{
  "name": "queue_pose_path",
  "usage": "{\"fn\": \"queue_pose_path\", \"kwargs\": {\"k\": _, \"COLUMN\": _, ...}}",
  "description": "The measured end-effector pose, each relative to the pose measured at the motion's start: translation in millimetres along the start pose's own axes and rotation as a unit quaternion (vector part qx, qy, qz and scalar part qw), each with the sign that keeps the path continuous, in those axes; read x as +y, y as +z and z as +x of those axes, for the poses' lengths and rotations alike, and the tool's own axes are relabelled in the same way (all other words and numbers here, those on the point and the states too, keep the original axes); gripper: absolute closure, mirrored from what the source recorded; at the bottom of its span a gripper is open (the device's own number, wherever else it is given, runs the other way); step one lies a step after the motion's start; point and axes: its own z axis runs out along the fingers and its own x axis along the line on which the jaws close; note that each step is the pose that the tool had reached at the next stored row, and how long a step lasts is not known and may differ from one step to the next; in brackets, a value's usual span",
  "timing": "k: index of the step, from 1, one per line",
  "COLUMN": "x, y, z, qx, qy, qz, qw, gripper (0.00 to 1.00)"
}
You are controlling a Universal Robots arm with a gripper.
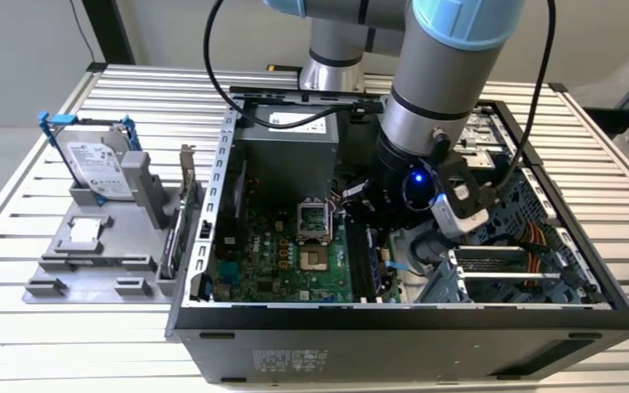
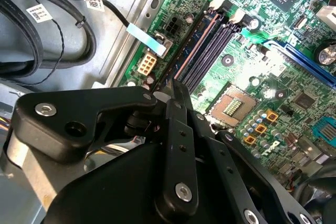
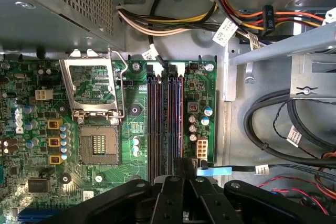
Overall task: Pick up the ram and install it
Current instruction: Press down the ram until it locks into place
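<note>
The claw point(image 2: 167, 95) looks closed on the ram point(image 2: 181, 45), held edge-on just above the memory slots point(image 3: 165, 119) on the motherboard point(image 3: 100, 129), inside the case point(image 1: 402, 315). Judged step: installing. Seating calls for the ram's edge lined up with one slot and a straight press.

Matt black plastic tool point(image 2: 176, 90), glossy green motherboard point(image 3: 134, 129) (bare metal socket frame), ribbed metal table point(image 1: 621, 188)
</note>
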Motion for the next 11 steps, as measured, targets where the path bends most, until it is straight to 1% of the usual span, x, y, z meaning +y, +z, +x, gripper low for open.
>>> {"fn": "queue_pose_path", "kwargs": {"k": 6, "x": 0.0, "y": 0.0, "z": 0.0, "qx": -0.0006, "qy": -0.014, "qz": 0.0002, "qw": 0.9999, "gripper": 1.0}}
{"fn": "queue_pose_path", "kwargs": {"k": 11, "x": 0.0, "y": 0.0, "z": 0.0, "qx": -0.0012, "qy": -0.03, "qz": 0.0004, "qw": 0.9996, "gripper": 1.0}}
